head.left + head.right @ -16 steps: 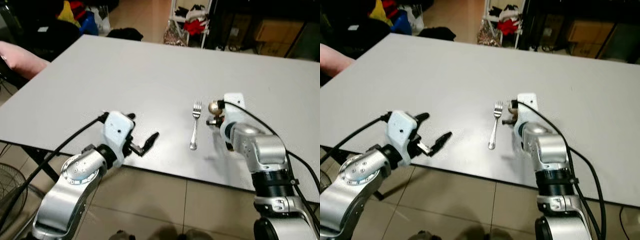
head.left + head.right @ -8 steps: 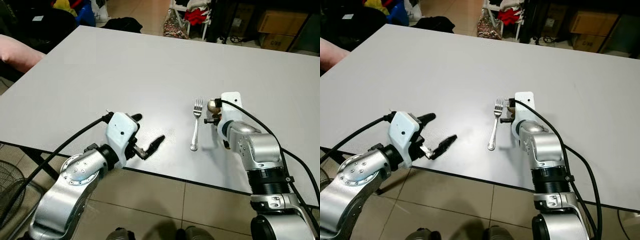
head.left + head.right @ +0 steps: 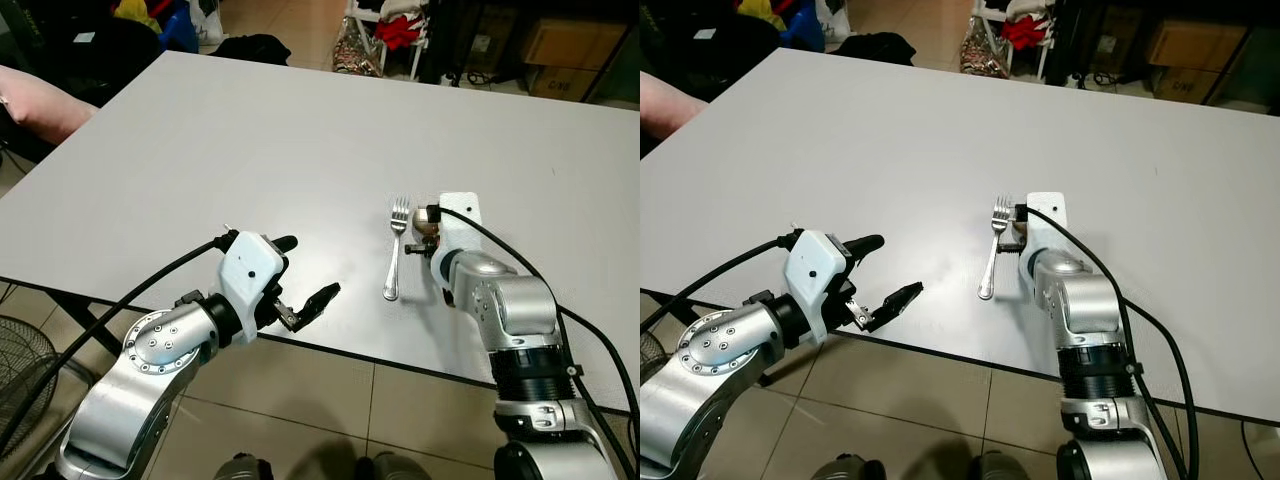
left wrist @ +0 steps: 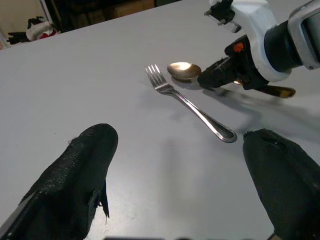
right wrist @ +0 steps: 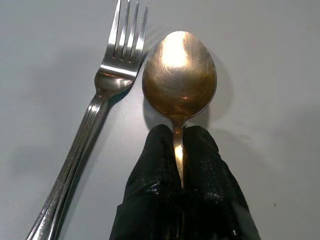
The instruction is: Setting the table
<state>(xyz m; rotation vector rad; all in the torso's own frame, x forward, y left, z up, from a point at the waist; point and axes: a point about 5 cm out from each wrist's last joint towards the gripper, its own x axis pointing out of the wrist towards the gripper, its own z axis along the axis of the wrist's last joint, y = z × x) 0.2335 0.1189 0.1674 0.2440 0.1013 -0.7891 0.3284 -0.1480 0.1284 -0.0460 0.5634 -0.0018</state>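
With its fingers pinched on the gold spoon's [image 5: 179, 75] neck, the right gripper [image 5: 179, 165] needed to lay it flat, parallel, just beside the fork [image 5: 95, 107], while the left gripper [image 3: 305, 275] hung wide open, empty.

Left hand [image 3: 305, 272] advanced over table [image 3: 250, 140] edge, nearer fork [image 3: 394, 255]; spoon [image 5: 179, 80] lowered beside fork.

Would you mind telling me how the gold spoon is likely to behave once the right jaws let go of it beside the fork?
The spoon looks like rigid polished metal, so it should stay stiff. The right gripper pinches only its thin neck, and the smooth finish suggests it could slip or swivel. Its rounded bowl may rock slightly on the table beside the fork, though rolling seems unlikely.
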